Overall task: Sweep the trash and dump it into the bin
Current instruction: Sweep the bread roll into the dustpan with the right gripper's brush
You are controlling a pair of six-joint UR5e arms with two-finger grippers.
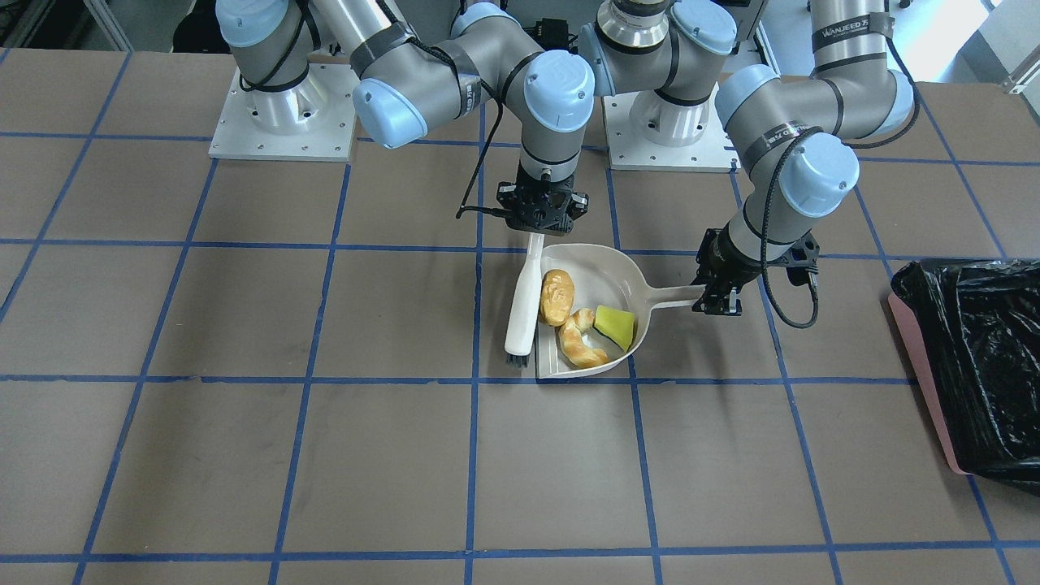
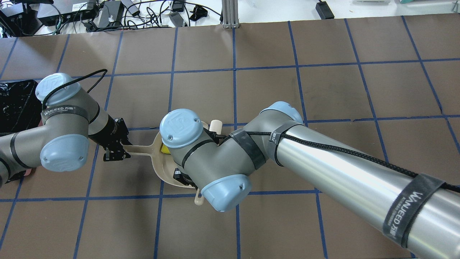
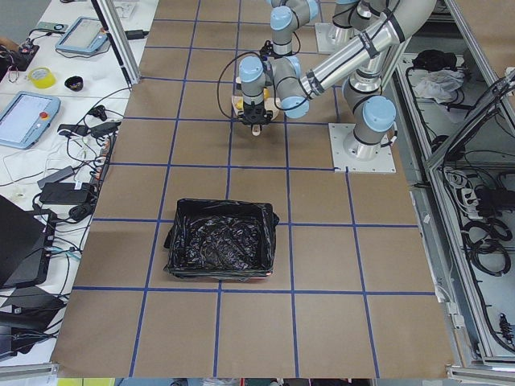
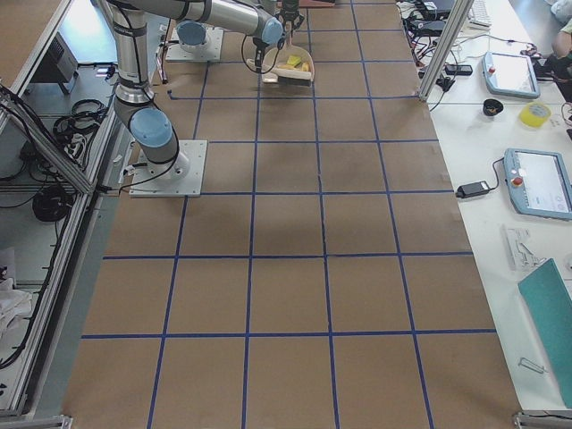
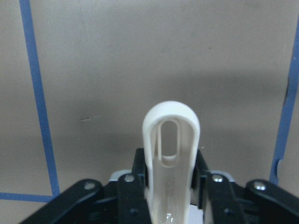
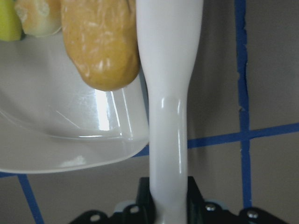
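All three pieces of trash lie in the beige dustpan point(image 1: 621, 264) on the table: a golden-brown oval point(image 1: 557, 296), a croissant-like piece point(image 1: 581, 343) and a yellow wedge point(image 1: 615, 325). My left gripper point(image 1: 719, 299) is shut on the dustpan's handle point(image 5: 170, 140). My right gripper point(image 1: 543, 223) is shut on the handle of a white brush point(image 1: 522, 301), which lies along the pan's side next to the oval point(image 6: 100, 44). The bin point(image 1: 979, 366), pink-sided with a black bag, stands off to my left. In the overhead view my right arm hides most of the pan.
The bin point(image 3: 221, 245) sits near the table's left end, about one grid square beyond the left gripper point(image 2: 115, 153). Blue tape lines grid the brown table. Cables and devices lie past the far edge point(image 2: 107, 14).
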